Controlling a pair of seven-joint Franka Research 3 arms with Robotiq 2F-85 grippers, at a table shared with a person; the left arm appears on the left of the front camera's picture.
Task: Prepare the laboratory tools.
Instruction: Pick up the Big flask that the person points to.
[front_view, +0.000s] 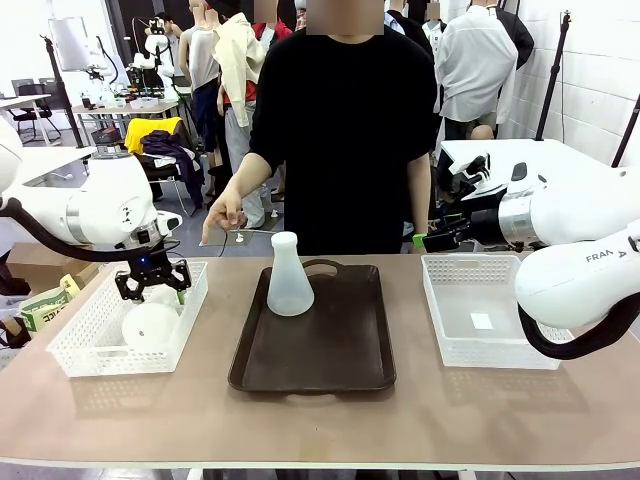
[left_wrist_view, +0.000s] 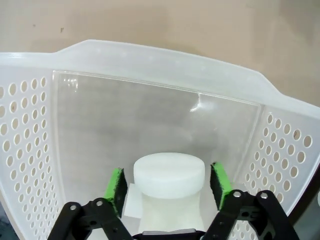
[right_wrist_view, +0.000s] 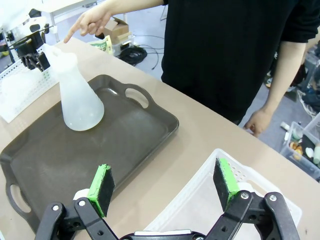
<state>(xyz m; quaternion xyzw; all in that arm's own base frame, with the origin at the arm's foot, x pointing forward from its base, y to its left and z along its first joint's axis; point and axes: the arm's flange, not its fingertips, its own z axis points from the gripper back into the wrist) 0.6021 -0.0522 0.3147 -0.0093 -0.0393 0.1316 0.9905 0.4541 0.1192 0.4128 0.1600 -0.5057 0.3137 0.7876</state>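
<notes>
flask (left_wrist_view: 169, 175) in L basket (left_wrist_view: 30, 150) | L gripper (left_wrist_view: 169, 187) pads astride neck, not clamped | R gripper (right_wrist_view: 164, 187) open

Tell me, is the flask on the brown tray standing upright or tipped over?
Upright. The flask stands on its wide base on the tray, with its narrow neck pointing up.

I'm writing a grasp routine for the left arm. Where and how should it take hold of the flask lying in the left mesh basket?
Probably by the neck. The flask lies on its side in the left basket, its narrow cylindrical neck pointing to the back beneath the left tool, whose green pads already flank it without touching. Come from above, across the neck's axis; the wide base looks too broad to span.
</notes>
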